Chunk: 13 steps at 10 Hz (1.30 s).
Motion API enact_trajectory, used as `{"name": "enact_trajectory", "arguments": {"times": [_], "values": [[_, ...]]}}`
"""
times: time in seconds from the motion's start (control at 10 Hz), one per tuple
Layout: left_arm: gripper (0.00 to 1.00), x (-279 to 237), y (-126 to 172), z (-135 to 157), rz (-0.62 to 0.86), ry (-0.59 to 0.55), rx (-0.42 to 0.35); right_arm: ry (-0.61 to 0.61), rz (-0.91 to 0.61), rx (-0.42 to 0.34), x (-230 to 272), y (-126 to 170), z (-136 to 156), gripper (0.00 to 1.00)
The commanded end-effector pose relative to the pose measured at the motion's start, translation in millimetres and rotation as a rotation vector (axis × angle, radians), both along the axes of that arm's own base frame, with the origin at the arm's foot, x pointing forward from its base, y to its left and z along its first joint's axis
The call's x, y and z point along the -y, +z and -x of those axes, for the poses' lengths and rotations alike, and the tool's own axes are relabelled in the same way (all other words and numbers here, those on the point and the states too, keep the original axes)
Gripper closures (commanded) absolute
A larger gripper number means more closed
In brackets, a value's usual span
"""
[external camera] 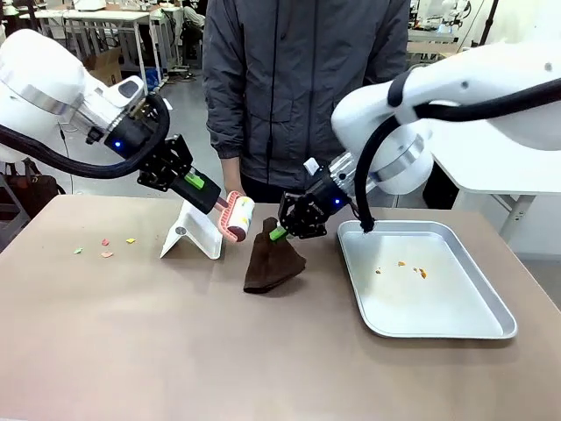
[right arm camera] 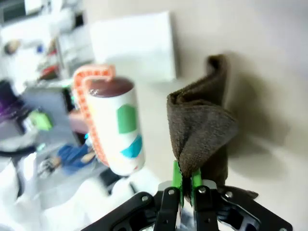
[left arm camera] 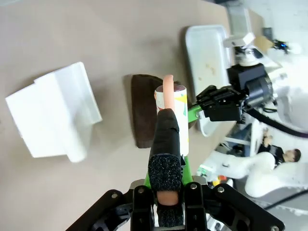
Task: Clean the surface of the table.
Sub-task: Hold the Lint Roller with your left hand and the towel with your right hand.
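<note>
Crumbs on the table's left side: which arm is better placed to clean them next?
Probably the left. The left gripper is shut on the lint roller and stands nearer the crumbs on the table; the right gripper pinches the brown cloth beside the tray, farther away.

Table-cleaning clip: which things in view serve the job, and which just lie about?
In use: table, scraps, lint roller in left hand, brown cloth in right hand, tray.
Lying about: white stand.
</note>
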State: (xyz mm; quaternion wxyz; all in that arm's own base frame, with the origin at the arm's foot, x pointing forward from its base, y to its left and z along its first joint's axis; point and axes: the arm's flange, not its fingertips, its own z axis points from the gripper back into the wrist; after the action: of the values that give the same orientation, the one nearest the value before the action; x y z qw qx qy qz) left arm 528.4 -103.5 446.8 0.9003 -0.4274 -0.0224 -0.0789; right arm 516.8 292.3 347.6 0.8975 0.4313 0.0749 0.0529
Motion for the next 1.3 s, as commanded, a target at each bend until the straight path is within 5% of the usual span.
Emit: {"name": "enact_trajectory", "arguments": {"times": [0.0, 0.2, 0.6, 0.9, 1.0, 1.2], "values": [[1.00, -40.9, 7.5, 27.1, 0.140, -0.042, 0.009, 0.081, -0.124, -0.106, 31.1, -1.0, 22.2, 1.00], [1.00, -101.0, 12.2, 60.2, 0.215, -0.006, 0.038, -0.010, -0.172, -0.123, 33.5, 9.2, 46.1, 1.00], [1.00, -210.4, -11.4, 121.1, 0.395, 0.145, 0.062, -0.238, -0.308, -0.032, 62.9, 26.0, 114.2, 1.00], [1.00, -225.4, -30.5, 124.5, 0.429, 0.142, 0.027, -0.324, -0.256, 0.027, 68.0, 18.8, 124.8, 1.00], [1.00, -238.7, -24.2, 136.0, 0.394, 0.170, 0.033, -0.271, -0.302, -0.065, 76.9, 29.5, 115.7, 1.00], [1.00, -238.7, -24.2, 136.0, 0.394, 0.170, 0.033, -0.271, -0.302, -0.065, 76.9, 29.5, 115.7, 1.00]]}}
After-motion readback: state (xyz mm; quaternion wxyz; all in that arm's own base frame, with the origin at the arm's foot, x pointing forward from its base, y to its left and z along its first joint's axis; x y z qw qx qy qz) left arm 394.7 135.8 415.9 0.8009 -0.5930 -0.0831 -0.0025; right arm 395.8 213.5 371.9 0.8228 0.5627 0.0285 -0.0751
